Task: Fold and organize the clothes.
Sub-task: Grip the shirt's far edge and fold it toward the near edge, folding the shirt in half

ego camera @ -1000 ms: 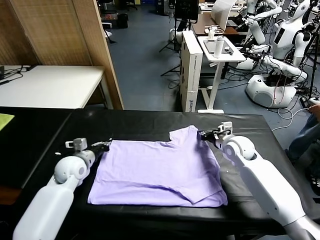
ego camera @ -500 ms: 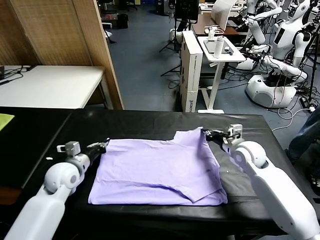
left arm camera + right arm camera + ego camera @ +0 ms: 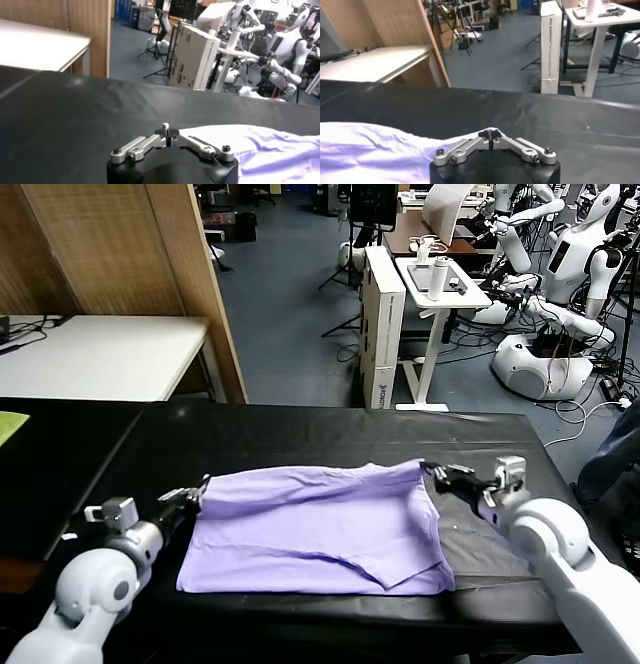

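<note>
The lavender T-shirt [image 3: 315, 529] lies on the black table [image 3: 300, 434] with its far edge lifted and drawn toward me. My left gripper [image 3: 200, 485] is shut on the shirt's far left corner, seen pinched in the left wrist view [image 3: 167, 131], with the cloth [image 3: 270, 150] trailing beside it. My right gripper [image 3: 428, 469] is shut on the far right corner, pinched in the right wrist view [image 3: 490, 134], with the fabric [image 3: 375, 150] spreading beside it. No darker print shows.
A yellow-green cloth piece [image 3: 10, 424] lies at the table's far left. A white table [image 3: 100, 354] and a wooden partition [image 3: 130, 244] stand behind. Other robots [image 3: 560, 274] and a white desk [image 3: 440, 284] stand at the back right.
Both grippers have pulled back toward me with the shirt's far corners. The far edge has lifted and folded over toward the near hem.
</note>
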